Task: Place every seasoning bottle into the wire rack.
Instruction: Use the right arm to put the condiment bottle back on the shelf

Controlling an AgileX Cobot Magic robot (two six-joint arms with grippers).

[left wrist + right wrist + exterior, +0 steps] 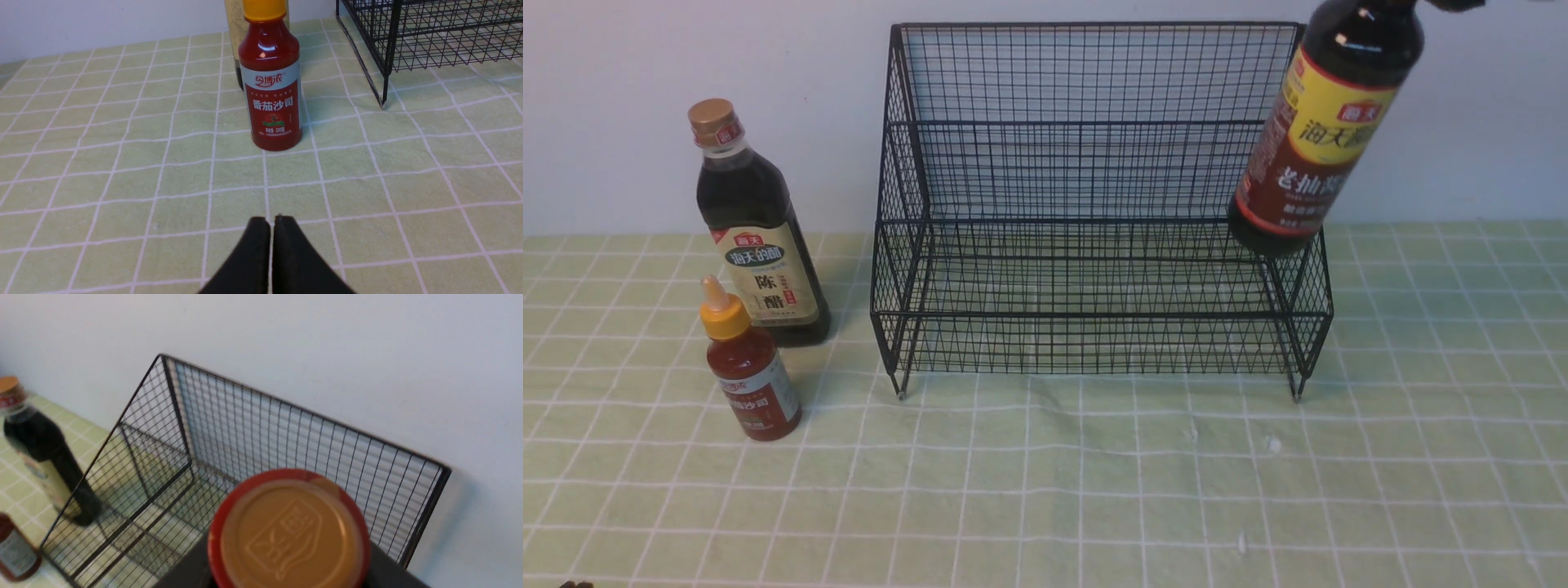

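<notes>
The black wire rack (1094, 314) stands empty at the back middle of the table. My right gripper (288, 539) is shut on the neck of the tall dark bottle with the yellow-red label (1327, 131). It holds the bottle tilted in the air over the rack's right end; the brown-red cap (261, 506) fills the right wrist view. The tall dark bottle with the gold cap (760, 261) stands left of the rack. The small red bottle with the yellow nozzle cap (756, 384) stands just in front of it. My left gripper (271, 220) is shut and empty, low over the cloth, short of the red bottle (273, 94).
A green checked cloth (1045, 490) covers the table, and a plain white wall stands right behind the rack. The rack's left front foot (383, 105) stands to the right of the red bottle.
</notes>
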